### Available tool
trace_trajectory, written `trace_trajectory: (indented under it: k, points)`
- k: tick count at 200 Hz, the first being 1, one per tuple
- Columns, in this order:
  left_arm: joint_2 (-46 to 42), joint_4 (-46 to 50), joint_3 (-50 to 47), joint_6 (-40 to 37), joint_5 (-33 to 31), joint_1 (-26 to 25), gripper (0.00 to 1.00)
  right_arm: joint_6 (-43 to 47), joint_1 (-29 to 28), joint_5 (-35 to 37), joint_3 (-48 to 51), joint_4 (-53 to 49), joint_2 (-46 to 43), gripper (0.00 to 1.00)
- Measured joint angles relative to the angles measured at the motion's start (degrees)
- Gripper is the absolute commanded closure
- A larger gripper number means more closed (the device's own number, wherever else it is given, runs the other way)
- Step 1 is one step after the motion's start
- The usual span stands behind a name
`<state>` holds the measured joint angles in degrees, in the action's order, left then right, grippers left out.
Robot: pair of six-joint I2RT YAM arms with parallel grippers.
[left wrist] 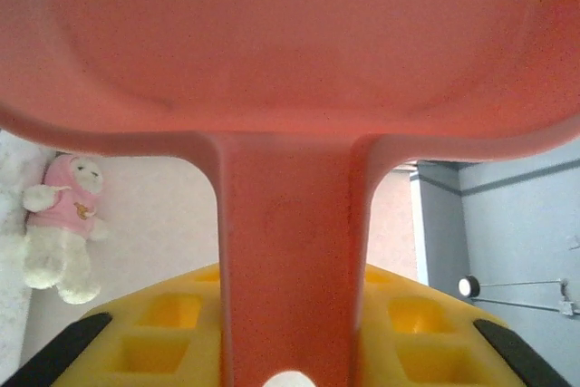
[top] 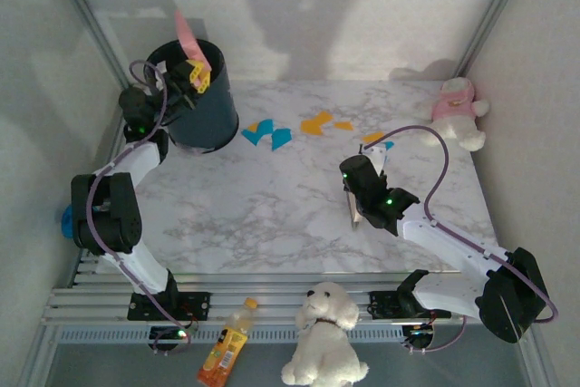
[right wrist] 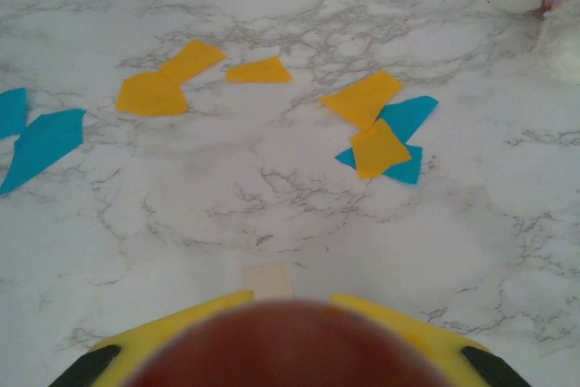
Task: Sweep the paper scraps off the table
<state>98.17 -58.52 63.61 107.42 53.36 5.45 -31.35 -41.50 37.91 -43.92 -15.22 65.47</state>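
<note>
Clearly unfinished: my left gripper (top: 194, 74) gripping pink dustpan (left wrist: 290, 61) over dark bucket (top: 213, 120), right gripper (top: 355, 186) clamping blurred reddish tool (right wrist: 281, 346). Orange, blue paper scraps (right wrist: 362, 101) lying on table (top: 272, 215), far middle, waiting for sweeping.

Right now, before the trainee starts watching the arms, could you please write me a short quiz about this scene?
1. True or false: the paper scraps on the table are all orange.
2. What does the left pincer hold? A) pink dustpan B) bottle C) plush bear
3. Fill in: the left pincer hovers over the dark ____.
Key: 1 false, some are blue; 2 A; 3 bin.
</note>
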Motion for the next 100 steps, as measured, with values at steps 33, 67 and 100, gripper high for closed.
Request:
trace_trajectory:
  k: [33,67,100]
  points:
    - [0.02,-0.74,0.00,0.85,-0.55,0.00,1.00,0.00,0.00,0.00,0.00,0.00,0.00,1.00]
    - [0.02,1.51,0.39,-2.03,-0.44,-0.02,1.00,0.00,0.00,0.00,0.00,0.00,0.00,1.00]
    - [-0.57,9.97,3.52,-9.90,0.61,-0.02,1.00,0.00,0.00,-0.02,0.00,0.00,-0.02,1.00]
